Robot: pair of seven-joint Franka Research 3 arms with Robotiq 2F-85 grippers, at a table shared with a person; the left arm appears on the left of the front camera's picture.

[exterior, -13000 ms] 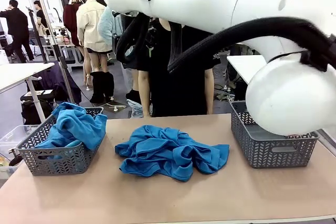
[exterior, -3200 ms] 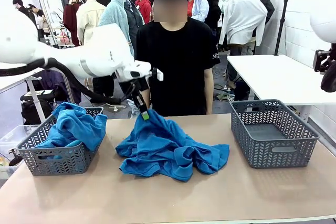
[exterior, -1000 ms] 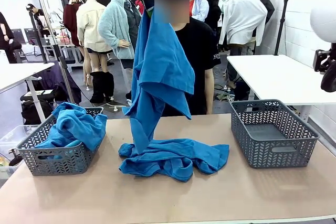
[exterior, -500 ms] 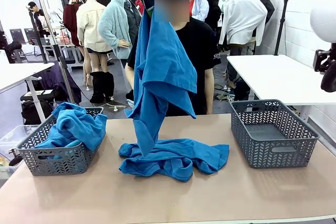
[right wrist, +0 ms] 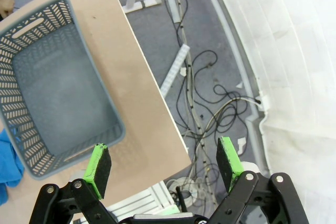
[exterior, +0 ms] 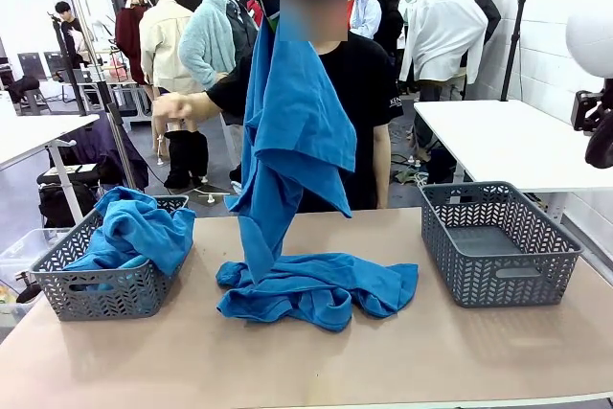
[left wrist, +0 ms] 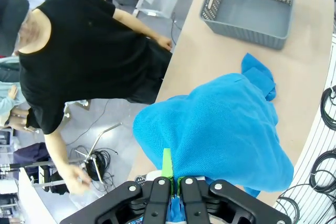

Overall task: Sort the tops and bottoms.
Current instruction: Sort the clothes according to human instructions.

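Since half a second ago the person's hand (exterior: 172,105) has swung out toward picture left, with the arm stretched level at about shoulder height. The hanging cloth has barely shifted. We see our left gripper (left wrist: 173,174) pinched tight on the upper edge of the blue shirt (exterior: 287,131), high above the middle of the table (exterior: 287,361) and in front of the person's chest. The shirt drops in long folds, and its lower end meets the blue pile (exterior: 321,289) lying at the table's middle. We cannot tell whether shirt and pile are one garment or two. From the left wrist, the cloth bunches just past our fingertips, with the table far below.

Our right gripper (right wrist: 163,161) stands with its jaws wide apart and grips nothing. It hangs over the table's edge, just beside the right basket (right wrist: 97,72), with floor cables beneath. At the other end of the table, the left basket (exterior: 96,294) holds more blue cloth (exterior: 134,227), heaped above its rim.
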